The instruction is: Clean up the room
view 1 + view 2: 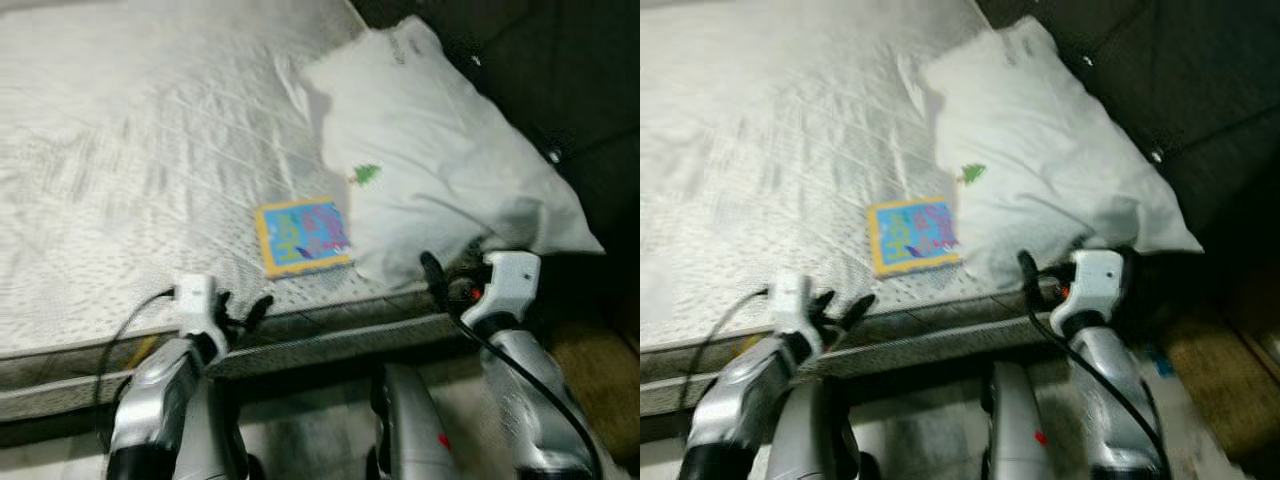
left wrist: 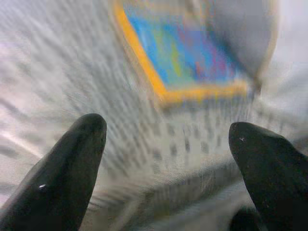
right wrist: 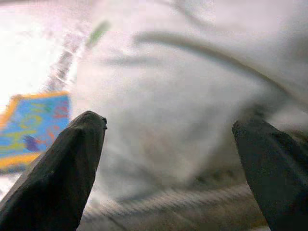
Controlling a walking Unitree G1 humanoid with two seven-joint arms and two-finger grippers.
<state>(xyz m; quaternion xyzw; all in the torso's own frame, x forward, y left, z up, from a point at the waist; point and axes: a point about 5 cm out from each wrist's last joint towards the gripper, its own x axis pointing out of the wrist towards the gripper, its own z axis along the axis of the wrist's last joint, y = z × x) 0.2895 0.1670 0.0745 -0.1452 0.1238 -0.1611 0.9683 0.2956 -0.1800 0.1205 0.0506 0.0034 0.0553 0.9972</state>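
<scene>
The bed (image 1: 120, 150) is the largest thing here, a pale quilted mattress whose near edge runs just in front of the robot. I take this bed edge as the landmark for the places.

The white pillow (image 1: 440, 160) lies at the head end of the bed, tilted, and its lower corner reaches almost to the bed edge. It has a small green tree mark (image 1: 366, 175) on it.

The book (image 1: 302, 236), with a yellow border and a blue cover, lies flat on the mattress, a little in from the bed edge. It touches the pillow, and the pillow seems to cover its one side slightly.

The right gripper (image 1: 450, 285) hovers at the bed edge, just beside the pillow's lower corner. In the right wrist view its 2 fingers (image 3: 67, 163) are spread wide and hold nothing.

The left gripper (image 1: 240, 315) is at the bed edge too, near the book but apart from it. Its 2 fingers (image 2: 72, 163) are also spread, with nothing between them, and they aim at the book.

I judge the step in hand is to pick up the book. To do it well, the left gripper should come low from the side facing the bed edge, away from the pillow. A flat book on a soft mattress is difficult; 1 finger must press the mattress down beside the border to get under it before closing.
</scene>
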